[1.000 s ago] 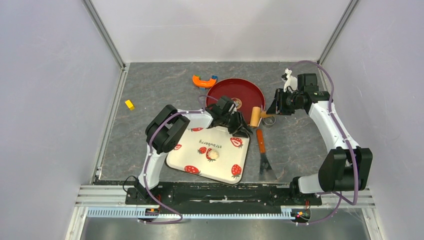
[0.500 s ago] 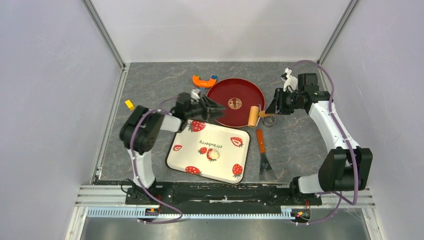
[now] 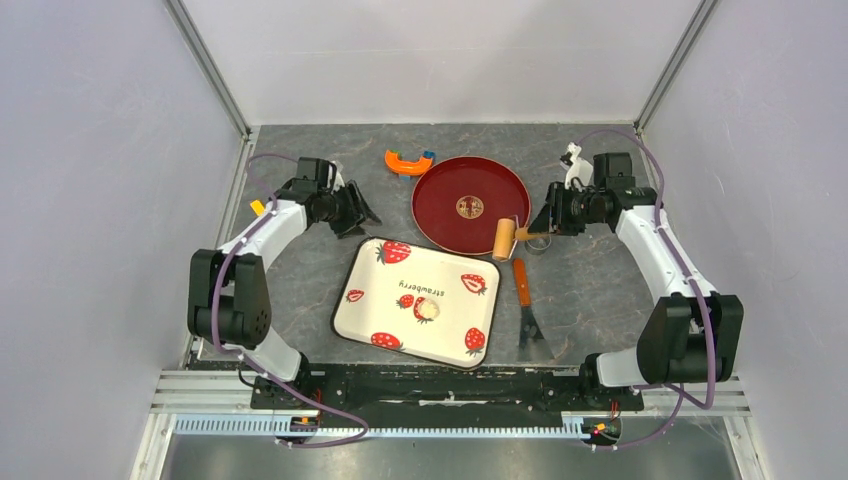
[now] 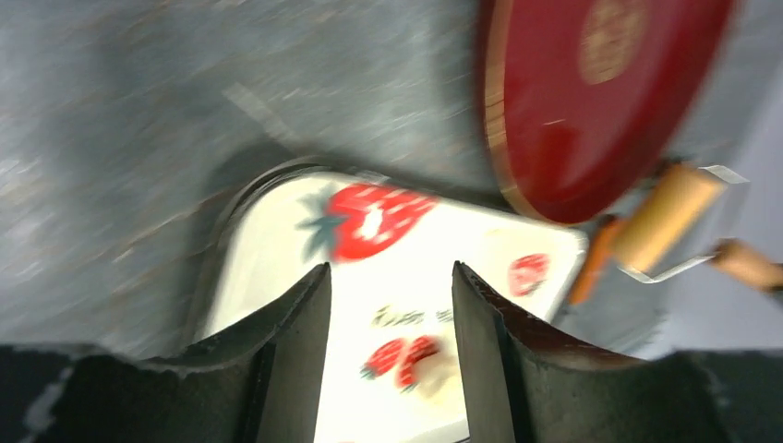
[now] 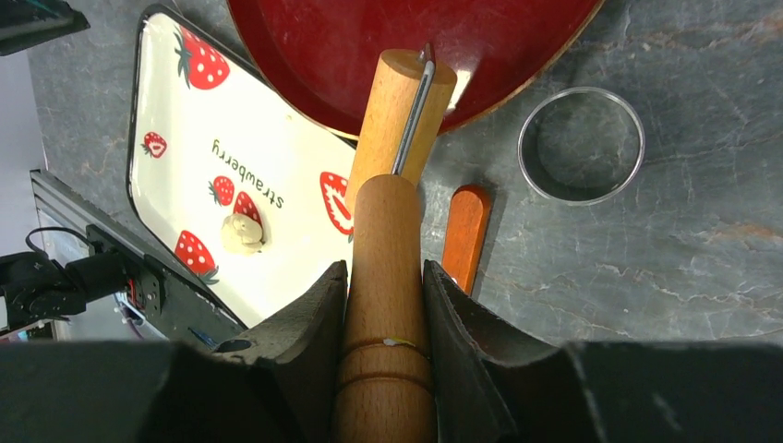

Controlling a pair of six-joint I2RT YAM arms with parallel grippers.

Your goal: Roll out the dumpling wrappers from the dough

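The left pincer (image 4: 390, 272) hangs with its fingers apart and nothing between them. The strawberry tray (image 3: 452, 318) lies ahead of its tips, and the dough (image 3: 427, 310) sits on that tray, well apart from the pincer. The right pincer (image 5: 385, 272) is clamped on the handle of the roller (image 5: 399, 111), with the dough off to its left.
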